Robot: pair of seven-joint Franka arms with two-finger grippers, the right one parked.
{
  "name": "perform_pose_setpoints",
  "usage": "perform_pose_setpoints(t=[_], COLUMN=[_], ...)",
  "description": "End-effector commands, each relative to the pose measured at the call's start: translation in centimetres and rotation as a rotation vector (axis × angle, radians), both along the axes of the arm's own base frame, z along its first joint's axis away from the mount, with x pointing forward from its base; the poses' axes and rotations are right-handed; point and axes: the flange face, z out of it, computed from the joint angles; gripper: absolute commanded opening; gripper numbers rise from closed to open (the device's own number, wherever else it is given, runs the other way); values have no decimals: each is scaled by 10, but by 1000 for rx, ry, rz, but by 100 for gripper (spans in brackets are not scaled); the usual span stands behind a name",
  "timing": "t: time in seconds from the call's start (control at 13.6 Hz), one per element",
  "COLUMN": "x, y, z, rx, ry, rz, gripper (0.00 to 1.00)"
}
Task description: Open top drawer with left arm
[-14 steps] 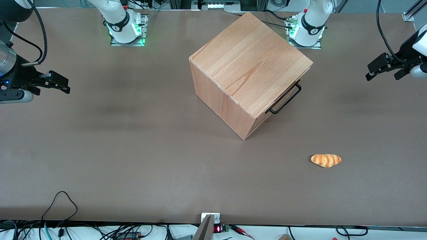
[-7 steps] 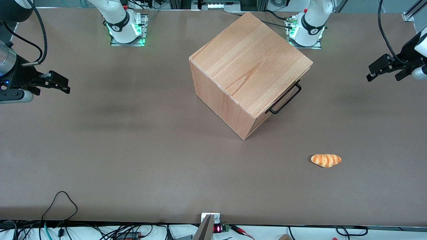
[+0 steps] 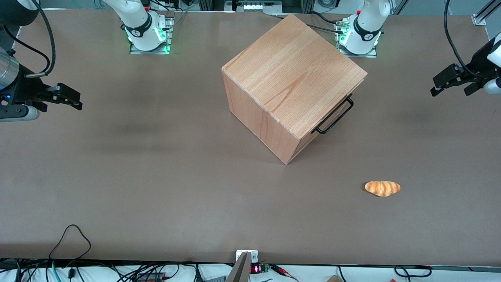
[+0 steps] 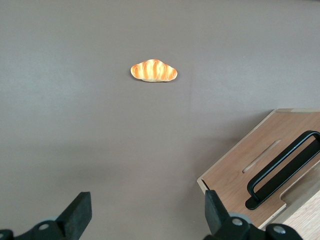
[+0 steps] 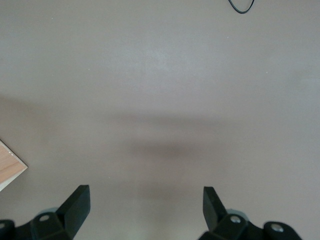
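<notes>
The wooden cube cabinet (image 3: 293, 78) stands mid-table, and its front faces the working arm's end. The top drawer (image 4: 300, 187) sits flush and looks closed. Its thin black U-shaped handle (image 3: 333, 116) sticks out under the cabinet's top edge and also shows in the left wrist view (image 4: 282, 170). My left arm's gripper (image 3: 450, 87) hangs above the table toward the working arm's end, well apart from the handle. It is open and empty, and its fingers (image 4: 80, 212) stand wide apart over bare table.
A toy bread roll (image 3: 382, 188) lies on the brown table (image 3: 156, 176), nearer the front camera than the cabinet; it also shows in the left wrist view (image 4: 154, 71). Two arm bases (image 3: 362, 35) stand at the table's back edge. Cables (image 3: 70, 235) lie at the front edge.
My left gripper has drifted slightly toward the working arm's end of the table. The cabinet, drawer and bread roll have not moved.
</notes>
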Motion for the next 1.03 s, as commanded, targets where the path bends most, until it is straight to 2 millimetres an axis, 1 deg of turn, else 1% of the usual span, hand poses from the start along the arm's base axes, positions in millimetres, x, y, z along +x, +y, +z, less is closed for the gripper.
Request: perform_pose_setpoints(t=[0.0, 0.07, 0.15, 0.22, 0.29, 0.37, 0.44, 0.66, 0.73, 0.88, 0.95], x=[9, 12, 18, 20, 24, 28, 29, 37, 39, 46, 45], y=[0, -3, -5, -12, -25, -33, -54, -87, -94, -105, -108], z=[-4, -5, -15, -20, -27, -35, -41, -75, -89, -107, -118], rx=[14, 9, 0, 0, -2, -5, -15, -110, -141, -210, -222], ry=[23, 23, 39, 42, 46, 56, 68, 128, 150, 144, 141], rz=[-26, -32, -56, -94, -131, -147, -189, -231, -250, -316, -346], gripper=[100, 100, 100, 100, 100, 100, 100, 100, 100, 100, 100])
